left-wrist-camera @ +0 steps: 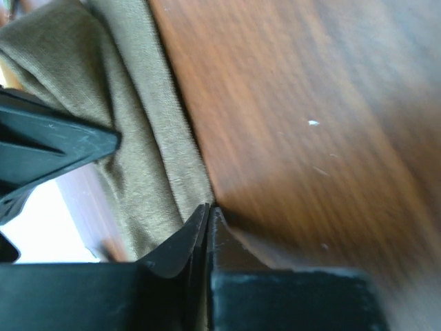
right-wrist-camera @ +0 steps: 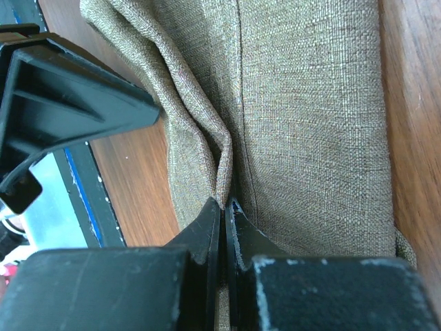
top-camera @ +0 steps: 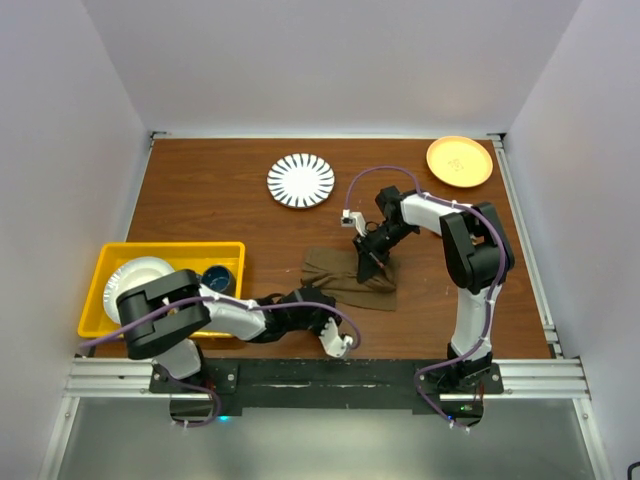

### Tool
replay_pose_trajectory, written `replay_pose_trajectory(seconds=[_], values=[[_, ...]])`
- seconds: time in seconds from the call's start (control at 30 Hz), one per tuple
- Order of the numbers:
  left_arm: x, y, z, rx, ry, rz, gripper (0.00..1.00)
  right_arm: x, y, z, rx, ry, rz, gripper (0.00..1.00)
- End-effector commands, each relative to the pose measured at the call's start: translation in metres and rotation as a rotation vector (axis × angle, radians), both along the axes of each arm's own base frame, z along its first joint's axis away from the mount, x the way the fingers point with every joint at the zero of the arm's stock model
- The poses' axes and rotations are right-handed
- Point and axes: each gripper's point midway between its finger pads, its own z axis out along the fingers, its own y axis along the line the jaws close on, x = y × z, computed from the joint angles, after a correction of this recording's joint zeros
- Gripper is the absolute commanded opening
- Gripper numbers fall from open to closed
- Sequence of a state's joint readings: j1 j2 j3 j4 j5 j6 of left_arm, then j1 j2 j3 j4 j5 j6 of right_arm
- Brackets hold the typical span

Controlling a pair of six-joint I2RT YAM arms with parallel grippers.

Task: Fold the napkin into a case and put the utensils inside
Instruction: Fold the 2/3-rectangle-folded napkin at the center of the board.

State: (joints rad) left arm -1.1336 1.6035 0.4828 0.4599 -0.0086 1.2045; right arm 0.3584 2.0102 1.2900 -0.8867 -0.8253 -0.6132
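Right claw point(right-wrist-camera: 222, 210) pinches a napkin point(right-wrist-camera: 310, 124) fold.

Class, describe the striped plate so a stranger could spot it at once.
On the brown table, look to the far side, left of centre, beyond the olive napkin. The round plate there has black-and-white stripes fanning from its middle, unlike the plain yellow plate in the far right corner.

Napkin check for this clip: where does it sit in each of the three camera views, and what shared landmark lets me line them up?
Top external: the napkin lies just below the middle of the table.
Left wrist: the napkin fills the upper left, its edge running down to bottom centre.
Right wrist: the napkin fills the centre and right, with a raised fold left of centre.
Shared landmark: the brown wooden table beside the cloth.
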Motion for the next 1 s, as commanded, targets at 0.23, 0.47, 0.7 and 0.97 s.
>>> replay_pose_trajectory(seconds=[0.23,0.47,0.7,0.97], values=[[0.005,-0.023,0.057,-0.166,0.446,0.035,0.00,-0.001,-0.006,-0.006,-0.014,-0.047,-0.002,0.00],[0.041,-0.019,0.052,-0.171,0.689,0.135,0.00,0.004,-0.005,-0.003,-0.007,-0.062,0.017,0.00],[0.053,-0.014,0.025,-0.138,0.885,0.215,0.00,0.009,-0.005,0.008,-0.008,-0.059,0.042,0.12],[0.066,0.000,0.001,-0.142,1.026,0.305,0.00,0.014,-0.008,0.028,-0.036,-0.069,0.032,0.38]])
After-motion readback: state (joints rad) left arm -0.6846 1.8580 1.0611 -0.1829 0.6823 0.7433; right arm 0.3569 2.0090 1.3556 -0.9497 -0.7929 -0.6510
